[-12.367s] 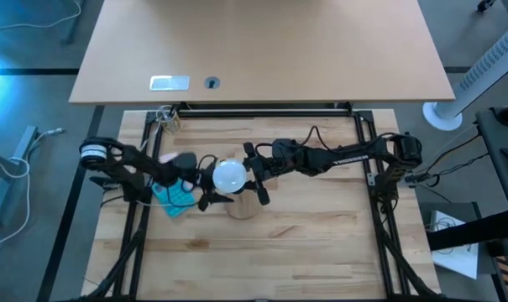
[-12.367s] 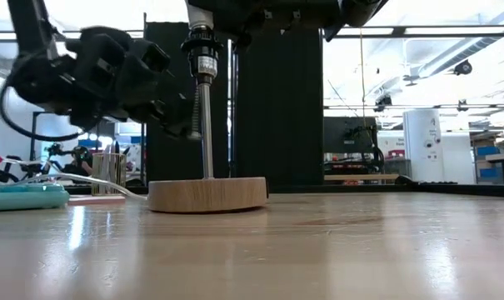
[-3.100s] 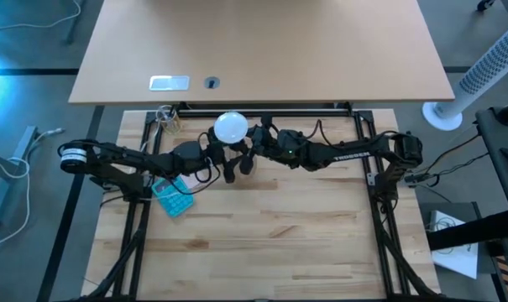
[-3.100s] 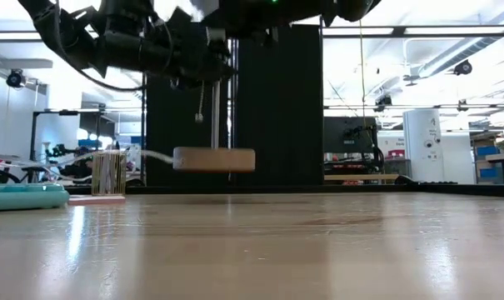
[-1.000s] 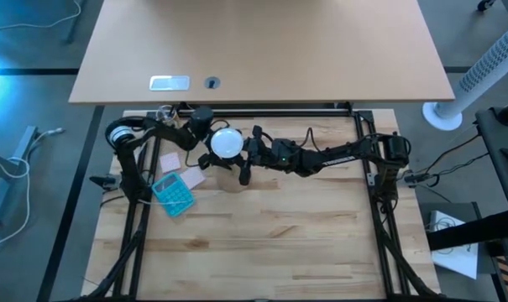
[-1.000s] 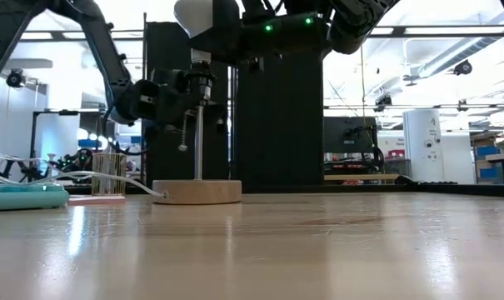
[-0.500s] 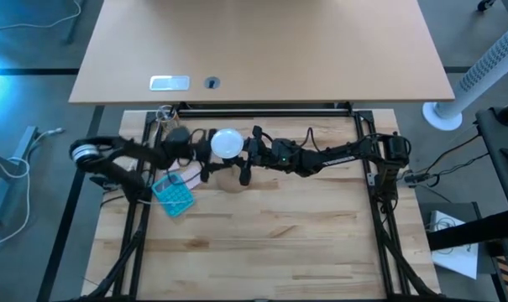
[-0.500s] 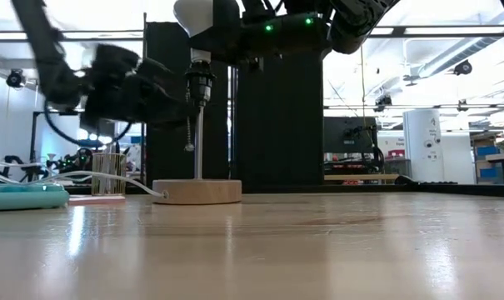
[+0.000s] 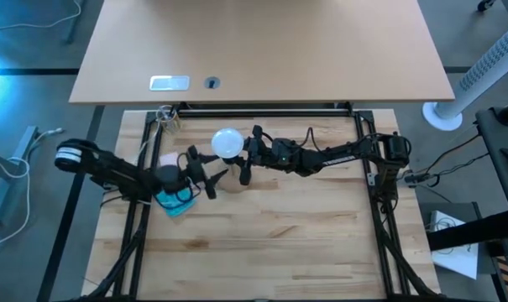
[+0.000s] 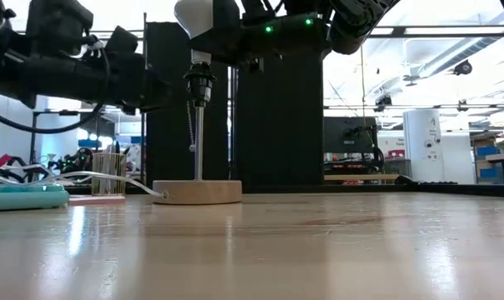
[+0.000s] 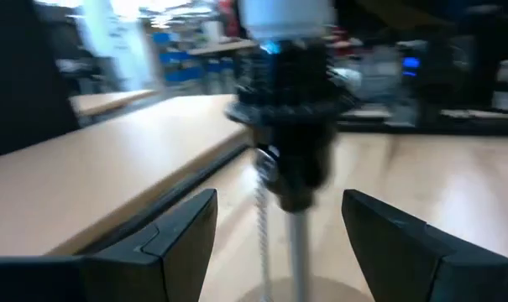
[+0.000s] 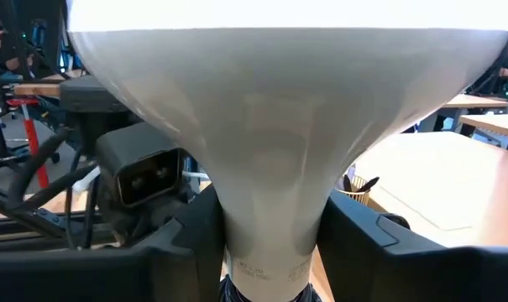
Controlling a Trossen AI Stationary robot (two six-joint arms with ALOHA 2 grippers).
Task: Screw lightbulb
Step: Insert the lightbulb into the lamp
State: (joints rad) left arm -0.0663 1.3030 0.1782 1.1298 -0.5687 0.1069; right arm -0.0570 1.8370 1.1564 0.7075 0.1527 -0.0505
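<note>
The white lightbulb point(image 9: 227, 143) stands upright on a small lamp. Its neck sits in the black socket point(image 10: 199, 83), which tops a thin rod point(image 10: 199, 146) on a round wooden disc point(image 10: 197, 192) resting flat on the table. My right gripper point(image 12: 274, 252) reaches in level from the right and is shut on the bulb. My left gripper point(image 9: 205, 178) comes from the left at socket height and is open. Its fingers point(image 11: 178, 239) stand on either side of the socket point(image 11: 291, 143), short of it. A pull chain point(image 10: 191, 125) hangs from the socket. My right gripper pinches the lightbulb's tapering neck point(image 12: 274, 214) between its two fingers point(image 12: 191, 243), just below the globe. The fingers come in level from the table's right. The bulb stays upright with its globe on top and its lower end in the socket, while the lamp's disc rests on the table.
A teal calculator point(image 9: 174, 200) and pink notes point(image 9: 168, 159) lie on the table under my left arm. A small holder of sticks point(image 10: 108, 173) stands at the far left. A white cable point(image 10: 110, 177) runs from the disc toward the left. The near half of the table shows bare wood point(image 9: 279, 243).
My left gripper has moved toward the table's far edge. It has turned so that it now points level at the socket from the left, still open. The right gripper, bulb and lamp have moved toward the table's far edge.
</note>
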